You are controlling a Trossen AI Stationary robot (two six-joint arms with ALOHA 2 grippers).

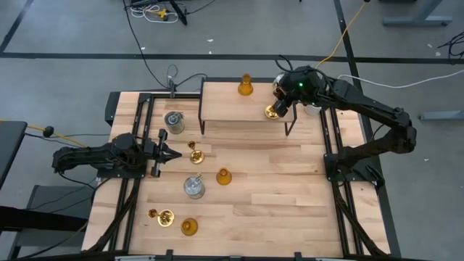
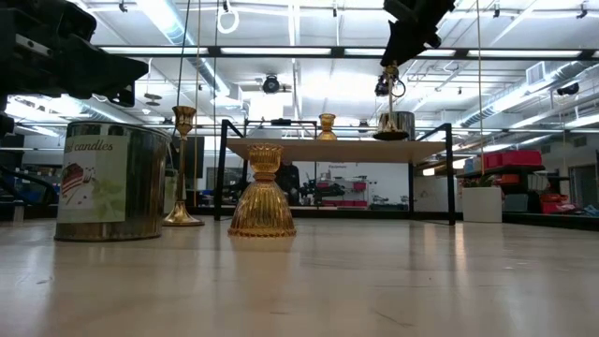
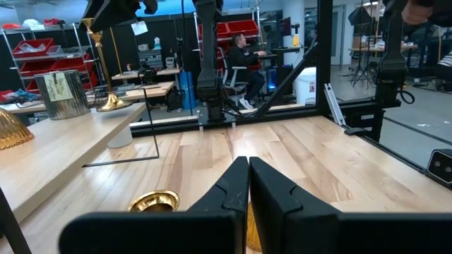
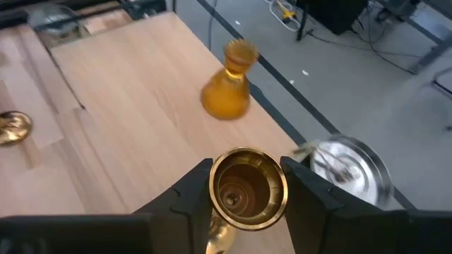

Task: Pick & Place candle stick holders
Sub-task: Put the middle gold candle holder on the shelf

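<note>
Holding a brass holder (image 4: 242, 189) clamped in the right jaws (image 1: 281, 104) over the raised shelf (image 1: 217, 109), I count an amber holder (image 1: 246, 86) and a silvery tin (image 4: 351, 171) already up there. Four holders wait on the worktop (image 1: 275, 196). My left jaws (image 1: 174, 154) rest together, empty. One tin (image 2: 110, 182) reads "candles".

Shelf (image 1: 225, 109) middle is wide open between the amber holder (image 1: 246, 86) and brass holder (image 1: 272, 111); table's (image 1: 290, 196) right side's clear too.
</note>
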